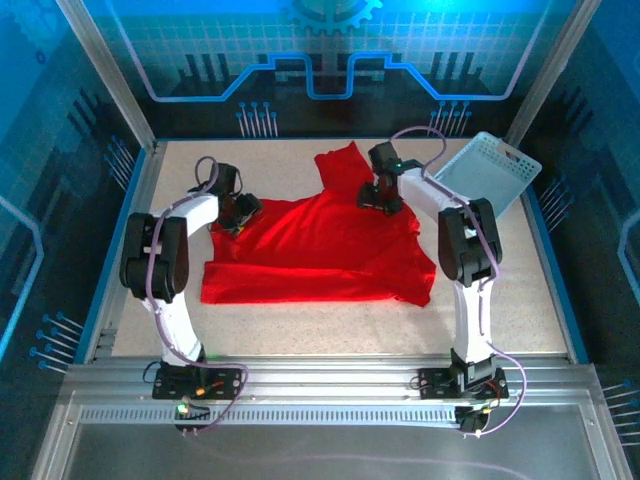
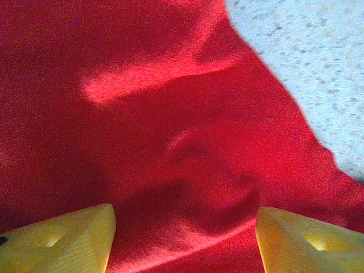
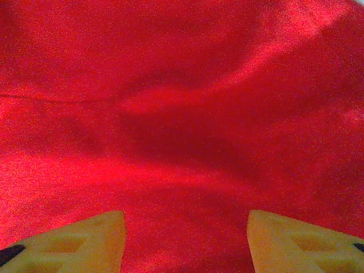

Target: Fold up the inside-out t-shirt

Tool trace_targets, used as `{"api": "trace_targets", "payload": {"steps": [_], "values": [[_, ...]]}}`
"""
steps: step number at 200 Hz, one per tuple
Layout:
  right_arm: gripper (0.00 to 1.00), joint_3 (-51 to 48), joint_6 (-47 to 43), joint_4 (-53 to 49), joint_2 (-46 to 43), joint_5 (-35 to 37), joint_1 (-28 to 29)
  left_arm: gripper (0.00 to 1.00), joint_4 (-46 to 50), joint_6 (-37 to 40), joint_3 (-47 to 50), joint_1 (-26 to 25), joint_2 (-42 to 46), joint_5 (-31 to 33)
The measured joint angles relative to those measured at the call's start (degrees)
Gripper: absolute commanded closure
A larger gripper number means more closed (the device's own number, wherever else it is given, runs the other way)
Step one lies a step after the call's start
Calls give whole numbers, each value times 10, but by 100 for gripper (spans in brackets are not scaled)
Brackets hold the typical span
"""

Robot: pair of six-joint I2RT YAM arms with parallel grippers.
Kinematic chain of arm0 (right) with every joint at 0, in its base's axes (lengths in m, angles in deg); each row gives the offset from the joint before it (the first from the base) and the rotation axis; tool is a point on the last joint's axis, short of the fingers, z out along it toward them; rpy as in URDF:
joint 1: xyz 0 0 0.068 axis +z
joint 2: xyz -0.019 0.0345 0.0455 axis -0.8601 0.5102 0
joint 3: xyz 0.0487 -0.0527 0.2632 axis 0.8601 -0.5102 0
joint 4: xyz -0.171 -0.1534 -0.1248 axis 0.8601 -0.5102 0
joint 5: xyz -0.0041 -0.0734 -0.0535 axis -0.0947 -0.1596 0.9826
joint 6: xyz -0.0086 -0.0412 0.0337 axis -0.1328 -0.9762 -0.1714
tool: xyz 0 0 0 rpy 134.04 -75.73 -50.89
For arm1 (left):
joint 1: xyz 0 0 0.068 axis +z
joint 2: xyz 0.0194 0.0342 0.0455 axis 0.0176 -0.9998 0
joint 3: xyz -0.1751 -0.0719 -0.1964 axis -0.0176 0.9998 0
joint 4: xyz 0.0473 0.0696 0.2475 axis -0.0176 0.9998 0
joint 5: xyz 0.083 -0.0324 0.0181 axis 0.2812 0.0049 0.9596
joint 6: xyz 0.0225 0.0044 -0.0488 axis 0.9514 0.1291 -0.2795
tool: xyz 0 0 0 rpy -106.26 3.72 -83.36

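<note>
Shirt [image 1: 320,250]: lying spread, centre frame.
Left hand [image 1: 240,214]: gaping wide, holding nothing.
Right hand [image 1: 381,200]: partly open, holding nothing.

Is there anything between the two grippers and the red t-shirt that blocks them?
Nothing visible does. The left gripper and the right gripper are both open directly over the t-shirt, with only red cloth between their fingers. The blue basket sits at the far right corner, out of the way.
</note>
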Motion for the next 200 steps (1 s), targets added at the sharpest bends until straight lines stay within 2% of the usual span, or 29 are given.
{"api": "trace_targets", "payload": {"steps": [23, 47, 83, 114, 142, 169, 200], "values": [[42, -18, 19, -12, 2, 5, -28, 32, -13, -3, 12, 9, 2, 0], [43, -89, 44, -3, -26, 23, -55, 30, -45, -6, 61, 19, 27, 0], [44, -218, 90, 4, -122, 62, -61, 28, -43, -15, 130, 21, 93, 10], [42, -299, 103, 5, -199, 73, -59, 24, -26, -15, 134, 21, 140, 18], [41, -253, 76, -1, -220, 85, -41, 26, 19, 2, 31, 21, 114, 38], [42, -149, 35, 4, -202, 85, -19, 29, 45, 27, -137, 21, 14, 55], [42, -71, 3, 19, -152, 78, -19, 33, 83, 43, -236, 21, -84, 69]]}}
